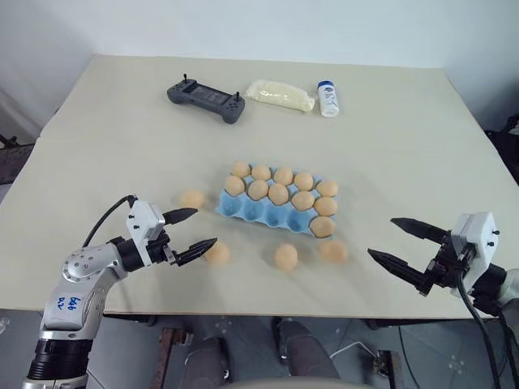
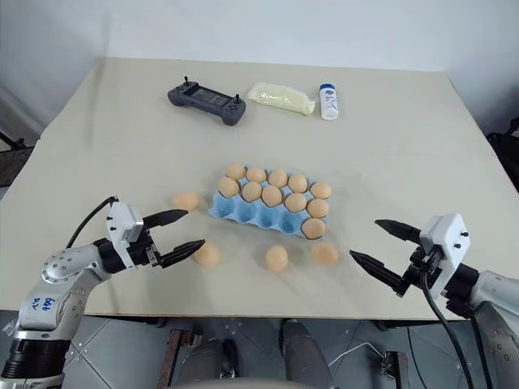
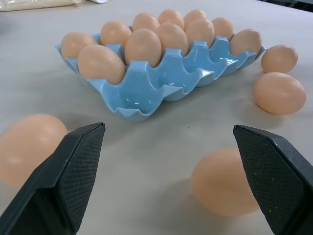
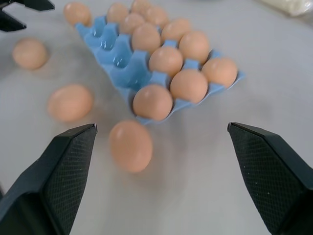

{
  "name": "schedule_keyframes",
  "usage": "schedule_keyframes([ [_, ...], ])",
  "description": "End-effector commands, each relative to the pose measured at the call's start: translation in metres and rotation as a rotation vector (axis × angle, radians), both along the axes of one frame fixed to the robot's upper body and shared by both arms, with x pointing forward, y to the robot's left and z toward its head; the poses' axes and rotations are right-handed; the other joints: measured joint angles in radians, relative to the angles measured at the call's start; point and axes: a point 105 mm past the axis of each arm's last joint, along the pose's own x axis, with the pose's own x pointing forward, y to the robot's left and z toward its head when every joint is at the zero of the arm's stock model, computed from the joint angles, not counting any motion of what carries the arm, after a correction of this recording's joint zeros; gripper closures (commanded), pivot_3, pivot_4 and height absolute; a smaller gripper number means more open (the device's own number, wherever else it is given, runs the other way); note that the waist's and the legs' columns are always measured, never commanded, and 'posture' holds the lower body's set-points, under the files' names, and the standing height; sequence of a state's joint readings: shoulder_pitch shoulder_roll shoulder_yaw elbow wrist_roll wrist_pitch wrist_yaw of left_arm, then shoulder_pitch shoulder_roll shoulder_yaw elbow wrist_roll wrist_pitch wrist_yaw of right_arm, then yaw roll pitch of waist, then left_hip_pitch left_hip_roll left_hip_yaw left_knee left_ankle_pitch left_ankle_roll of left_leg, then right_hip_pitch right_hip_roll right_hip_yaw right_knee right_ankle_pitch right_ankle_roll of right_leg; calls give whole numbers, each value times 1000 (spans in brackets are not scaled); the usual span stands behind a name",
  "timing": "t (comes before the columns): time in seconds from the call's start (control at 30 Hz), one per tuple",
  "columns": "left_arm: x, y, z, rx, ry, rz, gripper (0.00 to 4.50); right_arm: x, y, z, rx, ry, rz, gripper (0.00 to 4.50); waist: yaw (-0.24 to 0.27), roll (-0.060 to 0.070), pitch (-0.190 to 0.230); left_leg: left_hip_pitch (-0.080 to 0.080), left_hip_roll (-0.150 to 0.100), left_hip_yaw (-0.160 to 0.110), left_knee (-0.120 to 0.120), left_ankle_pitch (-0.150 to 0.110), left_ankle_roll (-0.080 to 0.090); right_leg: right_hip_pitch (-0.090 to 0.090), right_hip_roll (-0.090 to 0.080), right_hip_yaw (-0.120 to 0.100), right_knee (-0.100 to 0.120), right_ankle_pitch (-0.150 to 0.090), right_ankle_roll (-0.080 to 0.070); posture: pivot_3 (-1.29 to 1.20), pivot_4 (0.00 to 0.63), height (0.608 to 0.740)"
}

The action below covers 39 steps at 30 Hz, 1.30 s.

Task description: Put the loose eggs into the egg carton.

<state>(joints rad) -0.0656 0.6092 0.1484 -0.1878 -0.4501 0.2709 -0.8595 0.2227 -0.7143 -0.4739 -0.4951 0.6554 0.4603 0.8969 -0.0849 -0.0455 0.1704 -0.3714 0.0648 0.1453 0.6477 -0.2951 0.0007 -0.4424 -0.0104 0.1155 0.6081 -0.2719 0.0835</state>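
Silver-grey left arm with blue handwritten marks, white wrist housings with small screws, black cables; each claw, left claw (image 1: 188, 228) and right claw (image 1: 403, 241), has two black pointed fingers.

The bottle's (image 1: 328, 98) label print is too small to read. The bag (image 4: 294, 6) is cut off at the right wrist view's edge.

Head pair: you look down over the worktop (image 1: 389, 121) | wrist cameras: low, close, both facing the egg carton (image 3: 161, 83).
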Motion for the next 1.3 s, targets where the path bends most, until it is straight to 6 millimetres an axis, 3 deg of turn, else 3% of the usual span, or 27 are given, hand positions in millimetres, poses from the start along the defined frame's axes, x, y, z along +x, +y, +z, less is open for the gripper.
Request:
schedule_keyframes([
  [0.03, -1, -4, 12, 1, -64, -9, 28, 1, -1, 8, 47, -21, -14, 0, 1, 0, 0, 0, 0, 0, 0, 0, 0, 0, 0, 0, 0, 0, 0, 0, 150, 740],
  [0.17, 1, -4, 13, -1, -71, -6, 28, 0, -4, 9, 60, -18, -34, 0, 2, 0, 0, 0, 0, 0, -1, 0, 0, 0, 0, 0, 0, 0, 0, 0, 150, 740],
  [0.23, 1, -4, 13, -2, -72, -5, 28, 50, 22, -14, 105, 2, -66, 0, -10, -5, -3, 0, 0, 0, -1, 0, 0, 0, 0, 0, 0, 0, 0, 0, 150, 740],
  [0.3, 1, -4, 13, -4, -73, -4, 28, 83, 42, -26, 94, 18, -89, 0, -38, -7, -1, 1, 3, 2, 4, -1, -2, 4, 1, 1, -6, 5, -4, 0, 150, 740],
  [0.37, 2, -5, 13, -5, -74, -4, 28, 92, 42, -30, 90, 16, -119, 0, -42, -4, 1, 0, 2, -1, -3, 2, 0, 5, 0, -1, -17, 13, -5, 0, 150, 740],
  [0.43, 3, -6, 13, -7, -76, -4, 28, 96, 42, -28, 97, -11, -144, 0, -24, 0, 2, 0, 2, 0, -4, 4, 1, 4, -1, -3, -15, 13, -5, 0, 150, 740],
  [0.63, 6, -7, 15, -15, -88, 2, 28, 92, 36, -17, 147, -73, -178, 0, -12, -1, 1, -3, 3, 4, -3, 2, 1, 0, -2, -10, -13, 12, -4, 0, 150, 740],
  [0.73, 6, -7, 15, -19, -90, 4, 28, 89, 29, -16, 164, -75, -188, 0, -10, -1, 1, -3, 3, 6, -2, 0, 1, -1, -4, -14, -13, 18, 6, 0, 150, 740],
  [1.1, 13, -9, 18, -34, -105, 16, 28, 72, 11, -14, 171, -76, -170, 0, 1, -1, 1, -2, 2, 6, -2, 0, 1, -1, -14, -22, -12, 15, 1, 0, 150, 740],
  [1.3, 18, -12, 20, -34, -114, -3, 28, 51, 9, -24, 144, -11, -86, 0, 4, -1, 1, -3, 1, 6, -2, 1, 3, -1, -15, -23, -13, 15, 1, 0, 150, 740],
])
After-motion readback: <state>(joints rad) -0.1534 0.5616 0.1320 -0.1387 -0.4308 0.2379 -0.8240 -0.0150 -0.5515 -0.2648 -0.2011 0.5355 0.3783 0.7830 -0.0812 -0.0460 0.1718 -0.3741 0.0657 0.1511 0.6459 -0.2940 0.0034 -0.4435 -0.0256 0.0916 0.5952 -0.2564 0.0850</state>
